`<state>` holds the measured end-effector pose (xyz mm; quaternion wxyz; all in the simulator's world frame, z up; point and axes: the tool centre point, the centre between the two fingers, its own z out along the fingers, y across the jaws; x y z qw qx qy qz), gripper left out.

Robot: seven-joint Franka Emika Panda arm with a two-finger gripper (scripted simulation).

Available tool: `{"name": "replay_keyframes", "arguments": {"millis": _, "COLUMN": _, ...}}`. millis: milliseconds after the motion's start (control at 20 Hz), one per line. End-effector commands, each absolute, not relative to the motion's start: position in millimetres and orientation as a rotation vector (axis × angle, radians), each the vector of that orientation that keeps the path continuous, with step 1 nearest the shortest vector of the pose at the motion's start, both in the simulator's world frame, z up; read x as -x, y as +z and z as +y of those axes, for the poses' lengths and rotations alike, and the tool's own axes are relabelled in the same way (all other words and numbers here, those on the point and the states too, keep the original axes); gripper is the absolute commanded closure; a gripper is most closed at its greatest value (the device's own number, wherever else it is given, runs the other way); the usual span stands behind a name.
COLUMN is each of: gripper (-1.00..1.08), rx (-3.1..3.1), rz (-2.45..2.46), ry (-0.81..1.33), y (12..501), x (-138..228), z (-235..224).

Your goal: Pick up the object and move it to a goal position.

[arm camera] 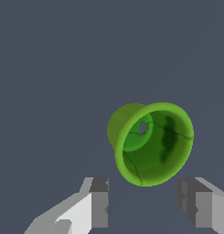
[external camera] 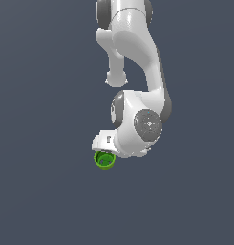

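Observation:
The object is a small lime-green cup (external camera: 105,161) with a darker green inside, standing on the dark grey floor just below the white arm's hand in the exterior view. In the wrist view the cup (arm camera: 152,144) stands upright, its open mouth facing the camera, with a small hole in its bottom. My gripper (arm camera: 143,208) is open, its two grey-tipped fingers (arm camera: 99,203) spread less wide than the cup looks in the wrist view. The cup sits just beyond the fingertips, not between them. In the exterior view the fingers are hidden under the hand (external camera: 109,143).
The white arm (external camera: 137,72) reaches down from the top of the exterior view. A flat dark grey floor (external camera: 42,191) lies all around. No other object shows, and no goal marker is in view.

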<state>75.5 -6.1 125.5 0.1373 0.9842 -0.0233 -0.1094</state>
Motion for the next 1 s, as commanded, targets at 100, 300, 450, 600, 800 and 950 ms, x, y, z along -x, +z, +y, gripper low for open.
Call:
{"name": "replay_keyframes", "arguments": {"millis": 100, "gripper": -0.20, "rx": -2.784, "rz": -0.084, "ry": -0.359, "y": 113.2, "x": -80.0, "z": -3.1}}
{"name": "replay_keyframes", "arguments": {"millis": 300, "gripper": -0.20, "rx": -2.741, "rz": -0.096, "ry": -0.383, "y": 105.5, "x": -82.0, "z": -0.7}}
{"name": "replay_keyframes", "arguments": {"millis": 450, "gripper": -0.20, "rx": -2.718, "rz": -0.102, "ry": -0.394, "y": 101.5, "x": -82.7, "z": 0.7}}
{"name": "replay_keyframes", "arguments": {"millis": 600, "gripper": -0.20, "rx": -2.703, "rz": -0.106, "ry": -0.401, "y": 98.9, "x": -83.2, "z": 1.6}}
{"name": "replay_keyframes", "arguments": {"millis": 800, "gripper": -0.20, "rx": -2.696, "rz": -0.107, "ry": -0.404, "y": 97.8, "x": -83.3, "z": 2.0}}
{"name": "replay_keyframes", "arguments": {"millis": 950, "gripper": -0.20, "rx": -2.698, "rz": -0.106, "ry": -0.404, "y": 96.7, "x": -82.8, "z": 1.7}}
